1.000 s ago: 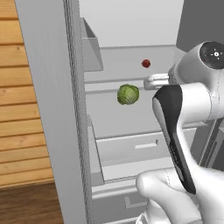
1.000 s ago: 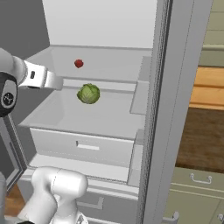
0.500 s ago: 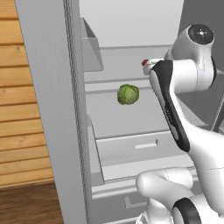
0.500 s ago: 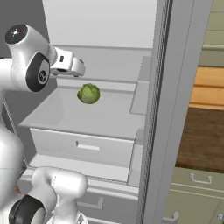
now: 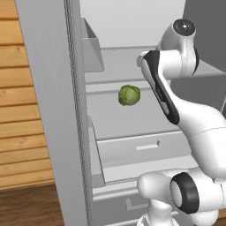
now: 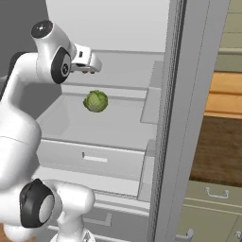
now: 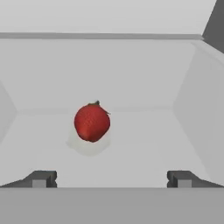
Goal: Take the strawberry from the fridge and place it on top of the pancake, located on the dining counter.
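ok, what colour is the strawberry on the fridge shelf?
Red, with a small dark stem on top; the strawberry shows best in the hand view.

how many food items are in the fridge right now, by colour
red: 1, the strawberry
green: 1, the cabbage
total: 2
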